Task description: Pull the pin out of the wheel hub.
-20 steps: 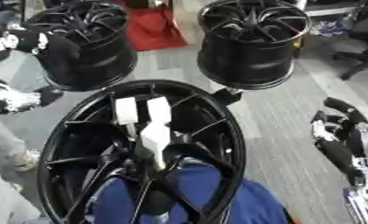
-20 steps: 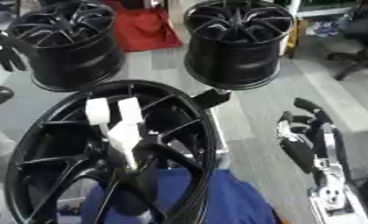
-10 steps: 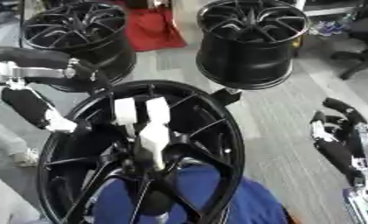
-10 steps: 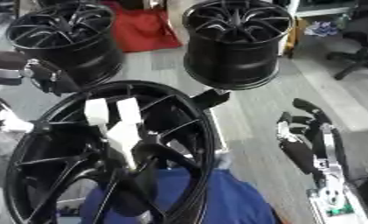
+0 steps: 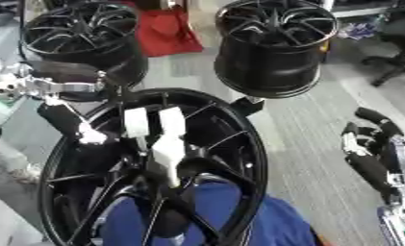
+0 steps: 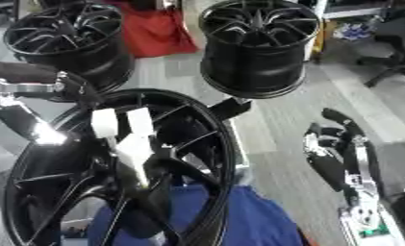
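Left hand (image 5: 70, 125) has reached the wheel hub's (image 5: 168, 170) rim, beside the white pin (image 5: 159, 144).

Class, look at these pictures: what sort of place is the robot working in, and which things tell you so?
Probably a workshop or lab space: black wheel rims stand on a grey floor, an office chair sits far right, and a red cloth lies behind.

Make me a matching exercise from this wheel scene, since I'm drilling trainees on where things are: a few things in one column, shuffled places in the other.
Things:
1. white pin
2. left hand
3. right hand
4. red cloth

Places:
A. near the right edge, away from the hub
B. at the middle of the near wheel hub
C. on the floor between the two far wheels
D. at the near wheel's left rim

Pairs: 1-B, 2-D, 3-A, 4-C
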Motion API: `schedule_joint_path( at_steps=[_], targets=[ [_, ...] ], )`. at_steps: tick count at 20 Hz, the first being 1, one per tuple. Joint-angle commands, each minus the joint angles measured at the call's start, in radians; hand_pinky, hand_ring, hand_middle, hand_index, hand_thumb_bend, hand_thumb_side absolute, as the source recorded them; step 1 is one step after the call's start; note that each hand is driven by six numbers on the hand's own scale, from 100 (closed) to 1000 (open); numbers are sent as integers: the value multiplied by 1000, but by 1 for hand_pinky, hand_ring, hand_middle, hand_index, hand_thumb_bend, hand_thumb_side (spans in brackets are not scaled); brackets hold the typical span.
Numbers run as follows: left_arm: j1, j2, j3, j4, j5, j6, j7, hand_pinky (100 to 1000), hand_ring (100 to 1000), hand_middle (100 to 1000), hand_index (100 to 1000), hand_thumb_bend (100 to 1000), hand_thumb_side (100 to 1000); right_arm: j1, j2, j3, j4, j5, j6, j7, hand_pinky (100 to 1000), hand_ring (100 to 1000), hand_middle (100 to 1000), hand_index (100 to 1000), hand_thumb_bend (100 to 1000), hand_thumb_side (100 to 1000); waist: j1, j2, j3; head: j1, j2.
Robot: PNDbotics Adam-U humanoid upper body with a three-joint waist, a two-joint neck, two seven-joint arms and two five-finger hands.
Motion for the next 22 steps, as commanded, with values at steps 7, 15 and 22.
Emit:
schedule_joint_path(
  at_steps=[7,15,22],
  targets=[
    [-24,-32,-9,46,-61,-14,22,660,717,818,920,338,426,-11,-16,1,-11,-4,-1,2,579,681,796,820,100,274,-2,-4,-6,8,-11],
    [-16,-60,-18,83,-83,-12,64,652,708,806,913,317,394,-13,-14,1,-12,-5,-1,2,578,680,796,820,100,274,-6,-2,-9,11,-17],
    [-16,-62,-19,100,-86,-22,68,580,618,710,867,247,261,-13,-14,1,-11,-5,0,3,578,680,796,819,100,275,-6,-1,-10,11,-18]
  ],
)
